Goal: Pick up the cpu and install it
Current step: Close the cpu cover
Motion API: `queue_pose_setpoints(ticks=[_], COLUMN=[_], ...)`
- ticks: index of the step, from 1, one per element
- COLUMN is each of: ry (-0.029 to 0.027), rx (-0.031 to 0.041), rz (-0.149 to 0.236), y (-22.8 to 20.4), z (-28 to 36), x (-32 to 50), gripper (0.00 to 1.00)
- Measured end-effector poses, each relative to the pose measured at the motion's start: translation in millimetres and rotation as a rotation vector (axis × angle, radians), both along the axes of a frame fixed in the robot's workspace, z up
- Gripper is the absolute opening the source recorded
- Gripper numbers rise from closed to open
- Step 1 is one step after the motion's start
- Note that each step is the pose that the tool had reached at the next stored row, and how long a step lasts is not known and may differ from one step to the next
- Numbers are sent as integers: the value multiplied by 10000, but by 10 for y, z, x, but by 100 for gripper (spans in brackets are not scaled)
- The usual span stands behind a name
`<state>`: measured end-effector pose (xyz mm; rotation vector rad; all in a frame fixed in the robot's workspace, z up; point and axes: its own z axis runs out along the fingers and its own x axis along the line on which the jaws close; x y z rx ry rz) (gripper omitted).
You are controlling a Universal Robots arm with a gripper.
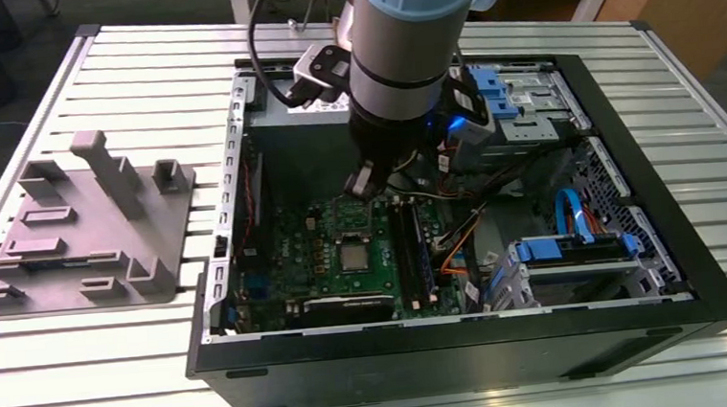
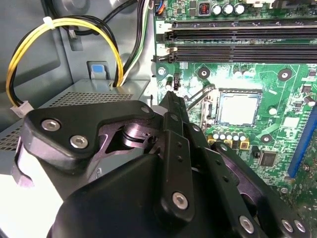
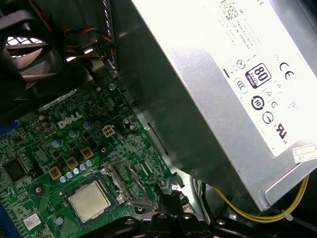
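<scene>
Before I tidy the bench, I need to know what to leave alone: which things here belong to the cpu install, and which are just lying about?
Belongs to the job:
- cpu, seated in the motherboard socket
- gripper, poised just beside the socket
- open computer case

Just lying about:
- grey fixture block, on the table at the exterior view's left
- power supply
- yellow cables

Printed marks stand on the power supply (image 3: 208,89) and motherboard (image 3: 133,144).

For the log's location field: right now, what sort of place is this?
Probably a robotics lab or assembly test bench: an open computer case lies on a slatted metal table, beside a grey fixture plate, with wooden furniture behind.
</scene>
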<state>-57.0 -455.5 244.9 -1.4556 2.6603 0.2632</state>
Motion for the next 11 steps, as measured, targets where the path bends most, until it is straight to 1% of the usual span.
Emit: queue_pose_setpoints(ticks=[8,10,11], ry=[3,4,4], rx=[-7,-48,-83], rz=[9,20,26], y=[0,-1,-3], z=[22,23,23], x=[-5,-9,-11], gripper=[10,10,10])
